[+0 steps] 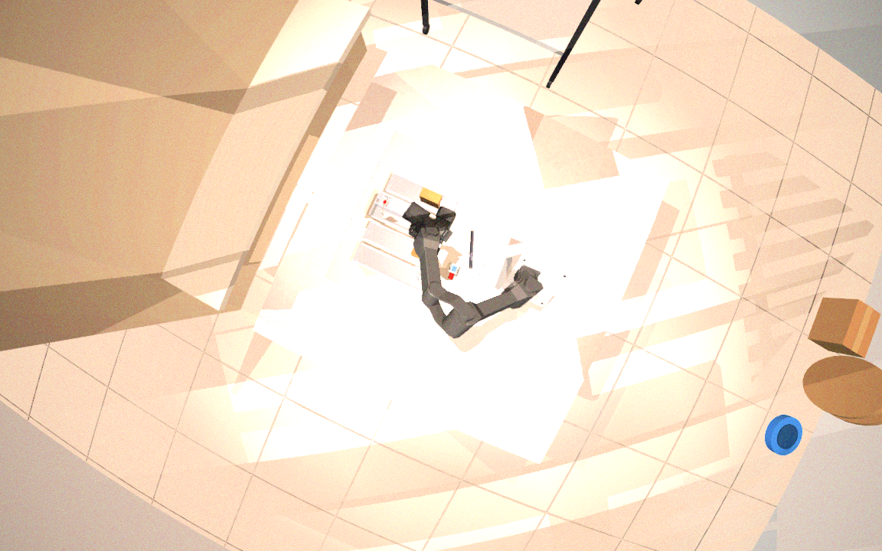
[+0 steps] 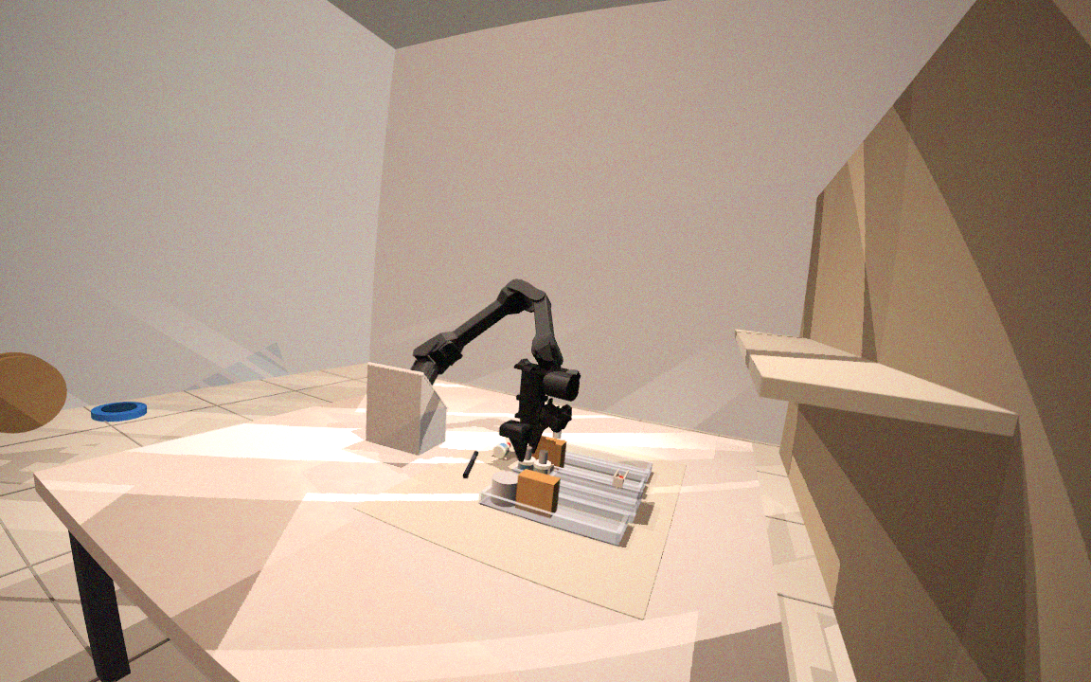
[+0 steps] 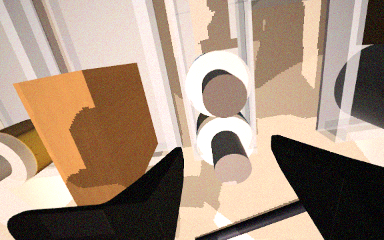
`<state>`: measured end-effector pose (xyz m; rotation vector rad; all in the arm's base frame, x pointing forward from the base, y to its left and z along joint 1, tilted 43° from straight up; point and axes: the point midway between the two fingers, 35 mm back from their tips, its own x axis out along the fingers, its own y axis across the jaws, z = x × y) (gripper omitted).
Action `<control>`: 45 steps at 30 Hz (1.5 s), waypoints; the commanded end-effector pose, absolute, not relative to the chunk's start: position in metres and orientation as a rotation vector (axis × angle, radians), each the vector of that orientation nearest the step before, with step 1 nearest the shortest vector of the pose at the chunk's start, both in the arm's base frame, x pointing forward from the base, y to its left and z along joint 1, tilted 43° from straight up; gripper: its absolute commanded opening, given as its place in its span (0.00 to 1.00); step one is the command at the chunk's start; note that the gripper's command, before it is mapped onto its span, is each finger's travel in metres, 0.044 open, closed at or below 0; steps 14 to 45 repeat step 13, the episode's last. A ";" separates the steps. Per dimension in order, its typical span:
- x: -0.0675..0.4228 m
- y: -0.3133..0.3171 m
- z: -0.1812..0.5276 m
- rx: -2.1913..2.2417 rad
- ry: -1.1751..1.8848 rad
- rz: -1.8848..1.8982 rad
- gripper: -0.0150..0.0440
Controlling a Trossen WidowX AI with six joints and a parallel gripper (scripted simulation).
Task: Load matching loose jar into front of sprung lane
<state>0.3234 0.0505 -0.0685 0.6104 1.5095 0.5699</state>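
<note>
Two matching white jars with grey-brown lids stand in a row in the narrow clear-walled lane point(image 3: 242, 37) in the wrist view. The front jar point(image 3: 227, 147) is at the lane's front end and touches the rear jar point(image 3: 219, 83) behind it. My gripper point(image 3: 225, 147) point(image 2: 529, 457) is open; its black fingers stand on either side of the front jar with a gap on each side. I cannot make out the pusher plate behind the rear jar. In the overhead view the arm's wrist point(image 1: 430, 220) covers the jars.
An orange box point(image 3: 89, 130) point(image 2: 537, 492) stands in the lane to the left, with a yellow-labelled jar point(image 3: 29, 140) beyond it. A dark jar point(image 3: 372, 87) is in the lane to the right. A black rod point(image 3: 255, 223) point(image 2: 470, 463), a small red-and-blue jar point(image 1: 454, 271) and a pale block point(image 2: 397, 406) are in front of the grey rack point(image 2: 592, 521).
</note>
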 end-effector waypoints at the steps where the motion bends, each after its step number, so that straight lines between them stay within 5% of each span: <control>1: 0.319 0.049 -0.068 0.605 1.511 0.571 0.74; 13: 0.279 0.048 -0.067 0.605 1.513 0.570 0.74; 45: 0.279 0.048 -0.067 0.605 1.513 0.570 0.74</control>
